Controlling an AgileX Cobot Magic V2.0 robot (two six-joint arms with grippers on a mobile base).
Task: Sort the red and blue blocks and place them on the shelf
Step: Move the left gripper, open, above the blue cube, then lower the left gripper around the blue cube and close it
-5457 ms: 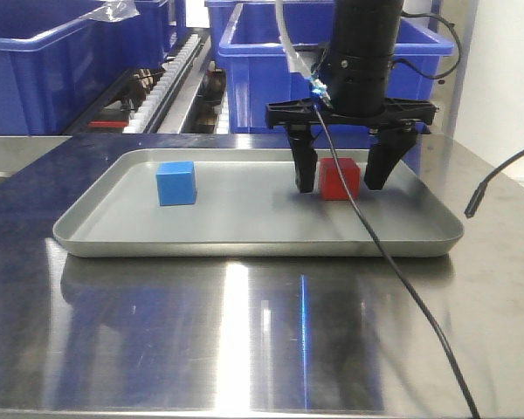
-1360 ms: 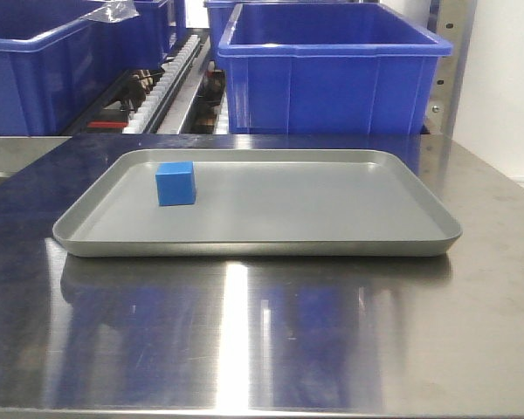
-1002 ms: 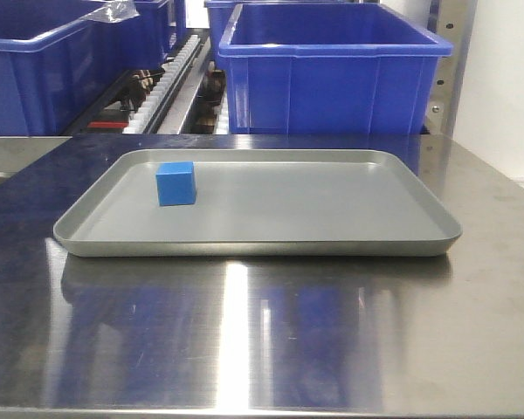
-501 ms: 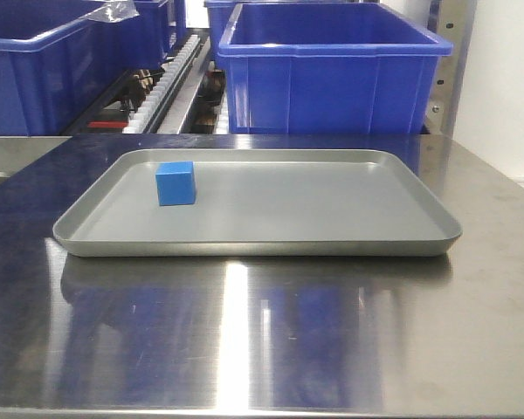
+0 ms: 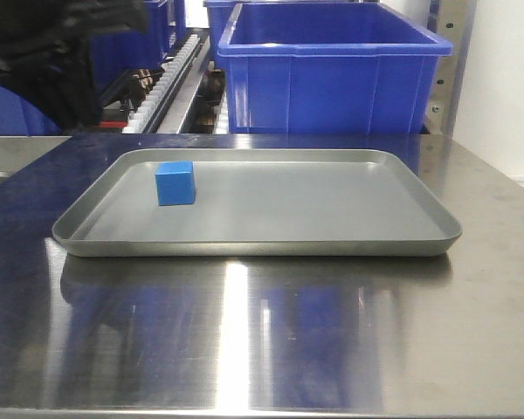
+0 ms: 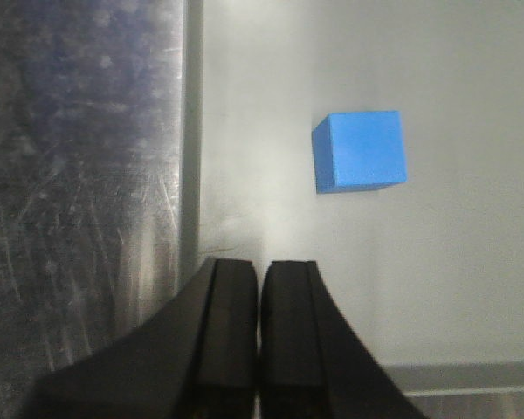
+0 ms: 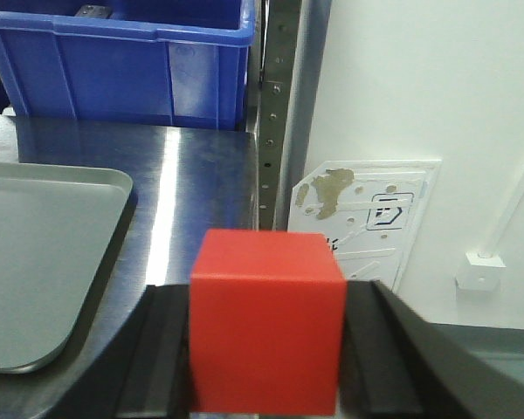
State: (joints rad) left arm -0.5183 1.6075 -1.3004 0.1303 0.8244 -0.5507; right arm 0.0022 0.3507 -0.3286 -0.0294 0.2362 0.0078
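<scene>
Left gripper [image 6: 259, 272]: fingers pressed together, nothing between them, poised over the grey tray [image 6: 189, 131] just inside its rim. Blue block [image 6: 360, 163]: equal-sided, flat on one face on the tray floor, edges nearly square to the rim, apart from the fingers. Right gripper [image 7: 266, 353]: clenched on the red block [image 7: 266, 310], held level with one flat face to the wrist camera, tray to its left. Beyond: steel table [image 5: 244, 340], blue bin [image 5: 332, 74], perforated shelf post [image 7: 275, 96]. White wall plate [image 7: 367, 214]: printed mark, too blurred to read.
</scene>
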